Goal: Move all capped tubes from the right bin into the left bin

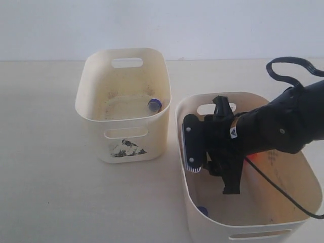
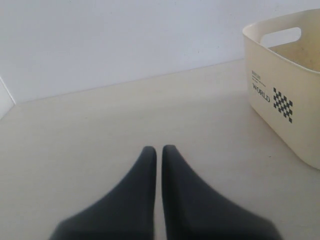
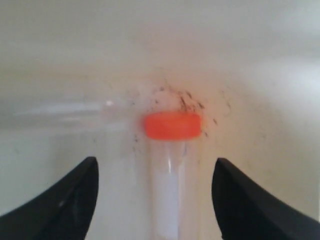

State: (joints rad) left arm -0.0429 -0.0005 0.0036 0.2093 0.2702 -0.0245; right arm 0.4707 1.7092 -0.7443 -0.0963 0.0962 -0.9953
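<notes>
The capped tubes are small, round and see-through, with screw-on tops, and I can count three for sure. A blue-capped tube (image 1: 154, 105) lies in the left bin (image 1: 83, 101), close to its right wall. A second one shows only as a bit of blue cap (image 1: 202, 210) low in the near corner of the right bin (image 1: 304, 172); the bin's front wall hides the rest. The third is the orange-capped tube (image 3: 172, 125), lying on the floor of the right bin, with a white label (image 3: 167, 197) on its clear body. Its lower end is cut off by the picture edge. Beside it is a faint, blurry clear shape (image 3: 75, 116) that may be one more tube, but I cannot tell. There are two bins, both smooth cream plastic with rounded corners and oval handle holes. The left one has a torn black and white sticker (image 1: 126, 148) on its front. Little dark specks (image 3: 187, 102) dot the floor near the orange cap. The right gripper (image 3: 155, 165) is down inside the right bin, its two black fingers (image 3: 65, 200) wide apart, one on each side of the orange-capped tube and not touching it. A black cable (image 1: 291, 66) loops off its arm. The left gripper (image 2: 159, 152) sits over the pale table (image 2: 100, 130) with its fingers pressed together, holding nothing. Near it stands a cream bin wall (image 2: 300, 125) printed with WORLD and tiny black squares; which bin it is I cannot tell.
</notes>
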